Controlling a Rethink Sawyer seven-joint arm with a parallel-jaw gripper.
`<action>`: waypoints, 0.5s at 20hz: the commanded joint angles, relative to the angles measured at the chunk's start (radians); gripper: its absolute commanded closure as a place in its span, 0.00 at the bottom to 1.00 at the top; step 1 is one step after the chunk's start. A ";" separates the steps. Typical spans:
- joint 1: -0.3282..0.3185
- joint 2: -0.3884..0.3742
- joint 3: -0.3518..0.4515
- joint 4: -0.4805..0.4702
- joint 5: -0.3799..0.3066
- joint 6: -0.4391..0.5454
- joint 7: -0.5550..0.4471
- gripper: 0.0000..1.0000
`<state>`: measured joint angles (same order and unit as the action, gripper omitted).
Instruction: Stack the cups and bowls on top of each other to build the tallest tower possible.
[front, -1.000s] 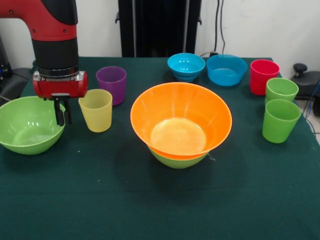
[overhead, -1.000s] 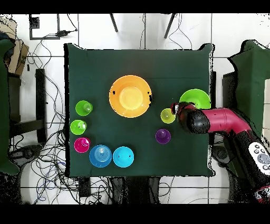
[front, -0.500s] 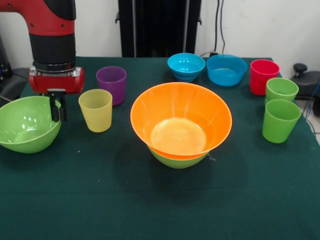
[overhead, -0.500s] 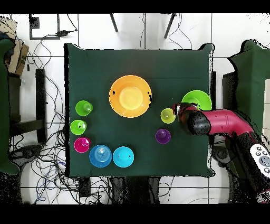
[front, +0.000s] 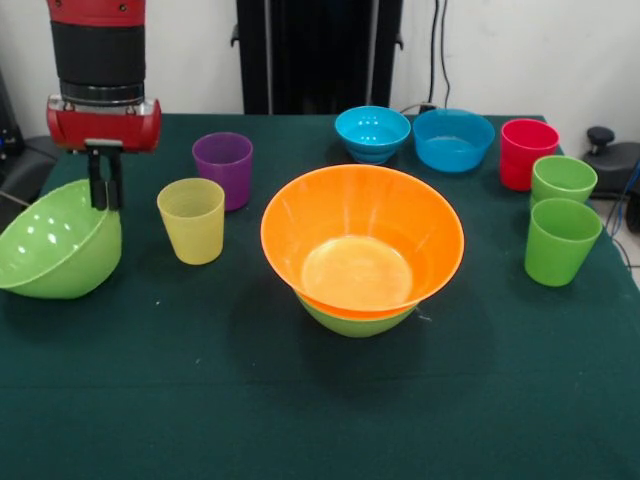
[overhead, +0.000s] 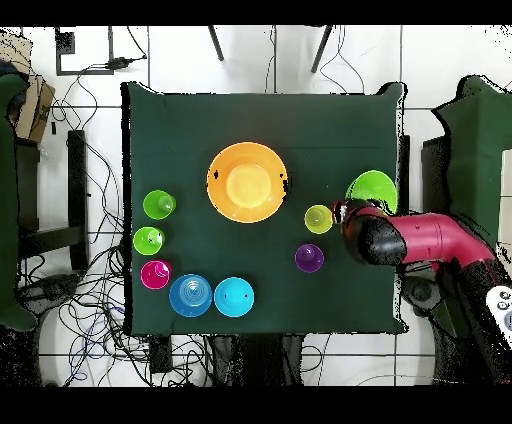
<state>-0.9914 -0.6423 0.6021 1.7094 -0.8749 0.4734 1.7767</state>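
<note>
Starting at the left of my front view, I see the gripper (front: 104, 190) pinching the rim of a green bowl (front: 57, 248), which hangs tilted, its far edge raised and its base low by the table (front: 320, 410). Just right stand the yellow cup (front: 191, 220) and, behind it, the purple cup (front: 223, 168). In the middle, the orange bowl (front: 362, 240) sits nested in a second green bowl (front: 352, 318). Behind are two blue bowls (front: 372, 133), side by side. At far right stands the red cup (front: 527, 152) with two green cups (front: 560, 240) in front of it.
</note>
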 joint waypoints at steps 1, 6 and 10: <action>0.017 -0.099 -0.023 0.097 0.033 0.057 -0.049 1.00; 0.013 -0.162 -0.021 0.132 0.066 0.077 -0.060 1.00; 0.010 -0.216 -0.017 0.154 0.095 0.095 -0.071 1.00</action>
<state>-0.9928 -0.7740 0.6022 1.7861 -0.8090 0.4734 1.7767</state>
